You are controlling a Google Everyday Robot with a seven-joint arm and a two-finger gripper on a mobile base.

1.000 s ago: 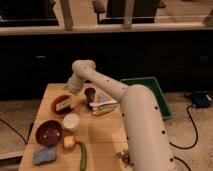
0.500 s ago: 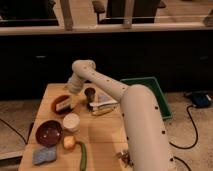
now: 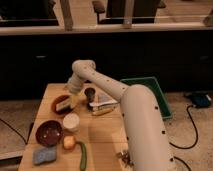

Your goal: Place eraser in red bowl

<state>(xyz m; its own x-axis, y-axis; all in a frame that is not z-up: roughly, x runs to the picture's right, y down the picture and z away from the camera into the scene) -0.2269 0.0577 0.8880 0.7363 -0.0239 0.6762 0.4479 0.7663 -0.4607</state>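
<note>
Hanging by the eraser (image 3: 63,104) — pincer (image 3: 74,100), apart from red bowl (image 3: 48,133).

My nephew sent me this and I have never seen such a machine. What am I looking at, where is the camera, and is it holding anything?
The big white tube is a robot arm on a mobile base. There is one camera. Where it is mounted is not on record, but it looks down on a wooden table. The arm curves over to the table's far left, where its gripper hangs beside a brown dish holding a pale block, perhaps the eraser. I cannot tell whether it grips anything. Nearer the camera are a red bowl, a white cup, a yellow fruit, a green vegetable and a blue sponge. Mid-table stand a dark cup and a packet. A green bin sits to the right.
</note>
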